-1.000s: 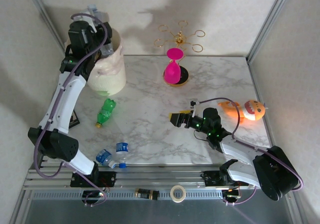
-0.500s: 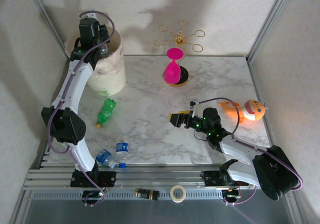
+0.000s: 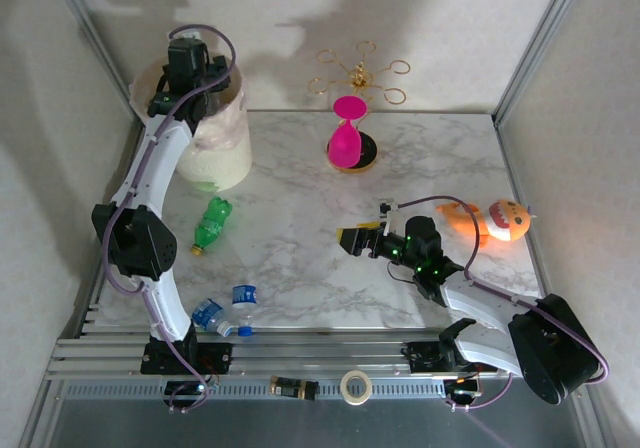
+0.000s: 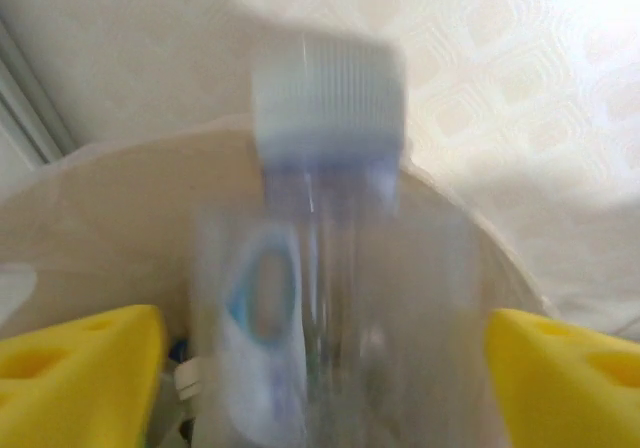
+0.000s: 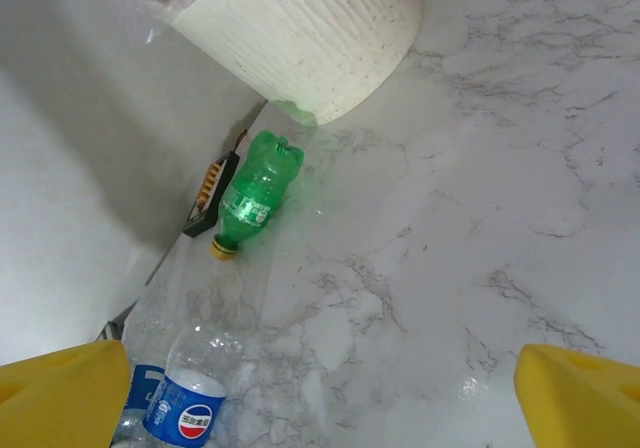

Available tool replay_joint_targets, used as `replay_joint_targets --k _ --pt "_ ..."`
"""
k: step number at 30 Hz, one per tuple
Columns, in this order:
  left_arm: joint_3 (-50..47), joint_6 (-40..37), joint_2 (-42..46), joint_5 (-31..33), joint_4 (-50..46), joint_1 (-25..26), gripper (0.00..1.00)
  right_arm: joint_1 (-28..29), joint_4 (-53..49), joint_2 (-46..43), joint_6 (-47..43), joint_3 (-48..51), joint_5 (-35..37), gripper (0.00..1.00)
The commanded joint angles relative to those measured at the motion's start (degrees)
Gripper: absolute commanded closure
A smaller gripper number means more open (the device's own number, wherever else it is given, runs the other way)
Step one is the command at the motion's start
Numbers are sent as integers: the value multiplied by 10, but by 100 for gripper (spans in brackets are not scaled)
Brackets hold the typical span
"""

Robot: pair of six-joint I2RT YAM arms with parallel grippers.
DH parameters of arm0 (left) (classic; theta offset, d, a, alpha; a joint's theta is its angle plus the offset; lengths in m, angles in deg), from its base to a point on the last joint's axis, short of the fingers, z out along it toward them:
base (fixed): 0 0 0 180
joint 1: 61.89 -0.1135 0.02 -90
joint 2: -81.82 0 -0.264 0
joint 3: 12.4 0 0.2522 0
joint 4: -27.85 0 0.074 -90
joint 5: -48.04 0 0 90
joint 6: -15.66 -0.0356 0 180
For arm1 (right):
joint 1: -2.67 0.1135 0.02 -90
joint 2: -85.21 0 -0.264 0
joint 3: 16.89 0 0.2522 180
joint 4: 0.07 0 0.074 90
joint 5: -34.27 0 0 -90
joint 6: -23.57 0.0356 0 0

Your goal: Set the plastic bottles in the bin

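The left jaws are spread wide, and a blurred clear bottle [image 4: 325,268] with a pale cap is seen between them, apart from both fingers, over the mouth of the bin [image 4: 90,198]. The right jaws are held open and empty above the table [image 5: 450,218]. A green bottle [image 5: 255,193] is seen lying just beside the bin, and 2 blue-labelled bottles [image 3: 243,298] near the table's front edge.

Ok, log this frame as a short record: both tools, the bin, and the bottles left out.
left tool: open over the bin; a blurred bottle sits between its fingers, apparently touching neither
right tool: open above the table, holding nothing
still on table: a green bottle and two clear bottles at the near edge
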Motion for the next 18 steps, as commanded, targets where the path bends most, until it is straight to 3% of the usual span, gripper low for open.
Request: replay_joint_targets --k 1,11,18 --pt "23 6 19 6 -12 -4 0 4 -1 -9 -3 -8 9 1" --pt "5 63 95 -60 -37 1 0 5 4 3 -1 -14 15 1" --pt "-129 87 209 -80 -30 35 0 6 11 16 9 -18 30 1"
